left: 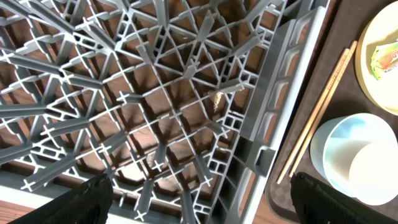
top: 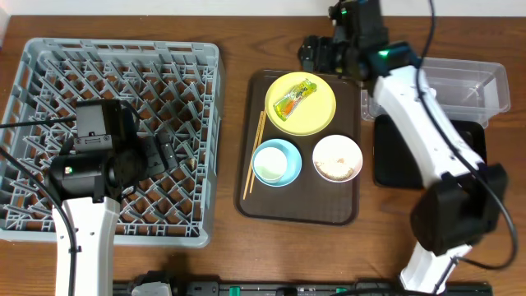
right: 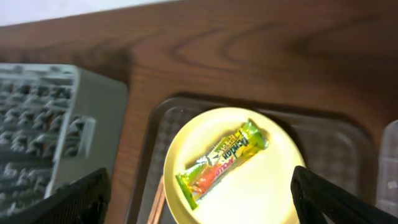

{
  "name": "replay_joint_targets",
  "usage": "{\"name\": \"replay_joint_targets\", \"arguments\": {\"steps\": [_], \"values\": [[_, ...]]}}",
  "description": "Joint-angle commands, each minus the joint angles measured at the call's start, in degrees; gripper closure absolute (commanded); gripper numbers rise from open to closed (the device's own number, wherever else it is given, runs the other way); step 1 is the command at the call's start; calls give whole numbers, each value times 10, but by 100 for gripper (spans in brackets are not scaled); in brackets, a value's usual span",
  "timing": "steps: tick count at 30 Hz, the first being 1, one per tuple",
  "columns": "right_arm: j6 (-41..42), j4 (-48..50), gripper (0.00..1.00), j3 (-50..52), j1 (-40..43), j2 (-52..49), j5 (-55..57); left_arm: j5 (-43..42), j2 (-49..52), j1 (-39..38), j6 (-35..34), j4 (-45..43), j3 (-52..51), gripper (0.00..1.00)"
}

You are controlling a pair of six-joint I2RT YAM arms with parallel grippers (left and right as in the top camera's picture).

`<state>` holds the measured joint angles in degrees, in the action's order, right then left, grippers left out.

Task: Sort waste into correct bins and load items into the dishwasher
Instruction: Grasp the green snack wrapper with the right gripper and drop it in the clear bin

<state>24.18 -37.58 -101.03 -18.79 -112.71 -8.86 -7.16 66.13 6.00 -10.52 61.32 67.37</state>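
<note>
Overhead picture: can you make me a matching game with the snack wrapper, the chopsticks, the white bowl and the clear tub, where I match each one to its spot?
Things:
1. snack wrapper
2. chopsticks
3. white bowl
4. clear tub

Places:
A. off the brown tray, to its right
B. lying on the yellow plate
C. along the tray's left edge, beside the blue bowl
D. on the tray, right of the blue bowl

Right pairs: 1-B, 2-C, 3-D, 4-A.
</note>
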Motion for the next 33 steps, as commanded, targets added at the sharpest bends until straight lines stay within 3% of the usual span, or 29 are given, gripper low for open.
{"name": "replay_joint_targets", "arguments": {"steps": [1, 5, 10, 15, 28, 30, 33], "values": [[76, 4, 9, -6, -28, -52, 40, 3, 0, 3, -3, 1, 13, 7], [119, 14, 7, -6, -52, -99, 49, 3, 0, 3, -3, 1, 13, 7], [148, 21, 2, -6, -86, -146, 139, 3, 0, 3, -3, 4, 13, 7], [148, 20, 2, -6, -111, -168, 201, 3, 0, 3, -3, 7, 13, 7], [170, 6, 8, -6, -117, -198, 213, 3, 0, 3, -3, 13, 13, 7], [176, 5, 14, -6, -114, -198, 213, 3, 0, 3, -3, 13, 13, 7], [176, -2, 44, -6, -110, -198, 213, 3, 0, 3, -3, 14, 13, 7]]}}
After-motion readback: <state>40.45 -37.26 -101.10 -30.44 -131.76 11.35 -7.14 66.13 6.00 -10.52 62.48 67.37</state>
